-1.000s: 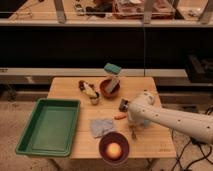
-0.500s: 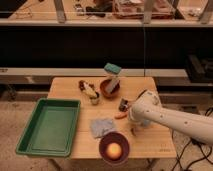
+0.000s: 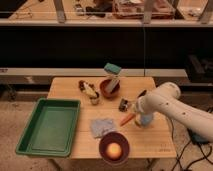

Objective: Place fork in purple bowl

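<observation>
Green, shallow and rectangular, the tray [image 3: 30, 145] fills the near-left corner of the pale wooden tabletop [image 3: 157, 142]. Moving right, a small dark-and-pale object [image 3: 89, 91] stands toward the far edge. Next to it is the reddish-brown bowl [image 3: 109, 90], with a teal-topped block [image 3: 112, 69] propped in it. Mid-table lies a crumpled grey cloth [image 3: 102, 127]. Just in front of it, at the near edge, sits the round purple bowl [image 3: 103, 143], an orange ball [image 3: 114, 150] inside.

Now the smooth white arm [image 3: 172, 107] reaches in over the right edge. The gripper [image 3: 136, 111] sits right of centre, above an orange carrot-like piece [image 3: 127, 119]. A grey-blue cup [image 3: 146, 120] is beside it, and a black-handled utensil [image 3: 124, 104] is just behind it. Whether the gripper is spread or clamped, I cannot tell. The fork I cannot pick out. The purple bowl lies nearer the front edge and left of the gripper, clearly apart. Bare wood shows at the near-right corner.
</observation>
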Motion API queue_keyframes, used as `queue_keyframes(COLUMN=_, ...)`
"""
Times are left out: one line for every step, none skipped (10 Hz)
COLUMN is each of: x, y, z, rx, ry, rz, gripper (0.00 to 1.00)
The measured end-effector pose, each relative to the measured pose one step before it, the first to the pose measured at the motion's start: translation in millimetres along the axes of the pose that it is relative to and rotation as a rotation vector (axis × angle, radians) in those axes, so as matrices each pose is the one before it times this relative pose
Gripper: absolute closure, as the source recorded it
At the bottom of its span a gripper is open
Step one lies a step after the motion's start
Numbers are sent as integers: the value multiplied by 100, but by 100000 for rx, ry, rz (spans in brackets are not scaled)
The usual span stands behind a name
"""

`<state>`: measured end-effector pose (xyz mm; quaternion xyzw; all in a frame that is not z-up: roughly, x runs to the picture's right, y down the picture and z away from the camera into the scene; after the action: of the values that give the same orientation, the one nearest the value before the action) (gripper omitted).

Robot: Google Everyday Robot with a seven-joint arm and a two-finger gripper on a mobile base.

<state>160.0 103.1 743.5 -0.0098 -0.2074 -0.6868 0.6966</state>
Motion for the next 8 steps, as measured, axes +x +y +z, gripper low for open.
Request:
queue_keyframes(x=82, y=-374, z=-757, rx=4961, ry=1773, rz=-807, gripper=100)
queue_keyframes(x=-156, y=-59, z=-358, rx=4010, ry=1808, rz=-767, gripper=100)
queue_keyframes(x=-848, y=-131, z=-142, rx=8301, ry=3189, rz=-2142, gripper=100)
queue_keyframes(x=-660, y=-429, z=458, rx=5673, ry=1487, rz=-2355, gripper=100)
queue_keyframes(x=-1142, y=-623, z=1004, rx=7819, ry=1360, rz=-4090, gripper=100)
queue_keyframes(x=-1044, y=-1060, z=1003, rx=6859, ry=601, rz=-5573, gripper=100)
queue_keyframes(x=-1019, y=-1204, z=640, rx=4999, ry=-404, rz=-5867, gripper=100)
queue_keyframes(x=-905, y=-653, z=111, rx=2425, ry=-773, rz=-4164, gripper=100)
